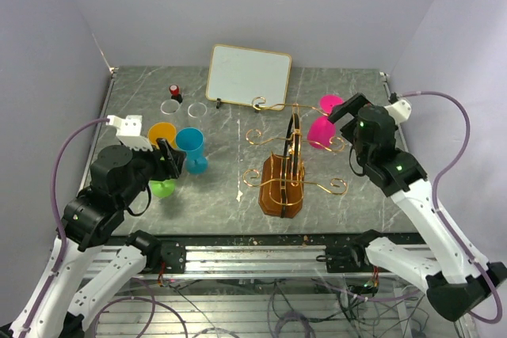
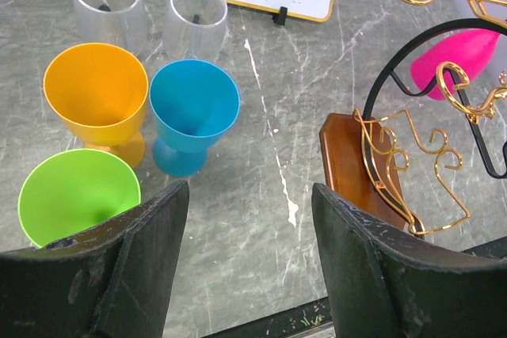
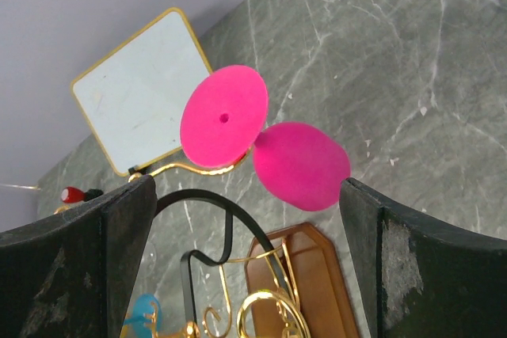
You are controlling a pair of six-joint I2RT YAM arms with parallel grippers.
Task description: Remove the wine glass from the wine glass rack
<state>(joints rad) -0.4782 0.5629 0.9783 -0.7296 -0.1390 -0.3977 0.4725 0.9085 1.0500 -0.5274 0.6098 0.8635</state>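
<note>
**Here: the wine glass on the rack, with both grippers open**

The pink wine glass hangs from a gold wire arm on the far right side of the wine glass rack. Its round foot sits over the wire and its bowl is slung below, tilted. The rack's brown wooden body stands near the middle of the grey marbled table, with curled gold scrolls reaching out on every side.

The right gripper is level with the glass and its jaws are spread wide. In the wrist view the foot and bowl lie between the two fingers (whether the bowl touches the right-hand finger cannot be told).

A white board with a gold frame leans at the far edge, behind the rack.

To the left, well apart from the rack, a blue cup, an orange cup and a green cup stand clustered upright. Two clear glasses stand behind them.

The left gripper hangs just beside the green cup, its jaws parted broadly and holding nothing.
</note>
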